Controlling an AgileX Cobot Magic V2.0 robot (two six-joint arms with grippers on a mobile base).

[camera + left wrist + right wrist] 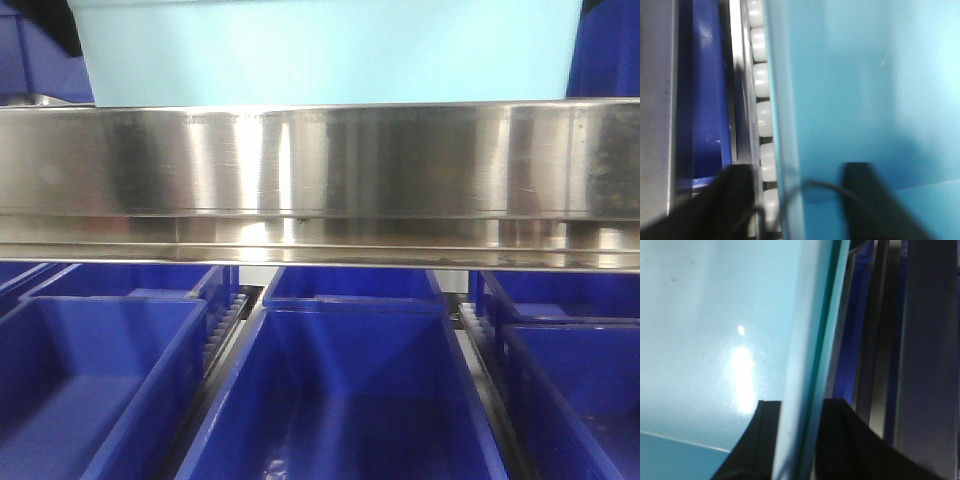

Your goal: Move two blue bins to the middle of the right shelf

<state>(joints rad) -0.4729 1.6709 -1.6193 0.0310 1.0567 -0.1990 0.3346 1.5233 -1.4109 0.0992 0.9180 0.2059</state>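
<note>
One pale blue bin (330,50) fills the top of the front view, its base just behind the steel shelf rail (320,170). A second such bin is not in view. In the left wrist view my left gripper (797,200) straddles the bin's (865,90) left wall. One finger is outside by the rollers and one inside, both with a gap to the rim. In the right wrist view my right gripper (801,440) has its two fingers pressed against either side of the bin's (705,330) right rim.
Royal-blue crates sit on the level below: one in the middle (340,390), one at left (90,380), one at right (570,380). White rollers (762,80) run along the shelf beside the bin. Dark blue crates flank the bin on both sides.
</note>
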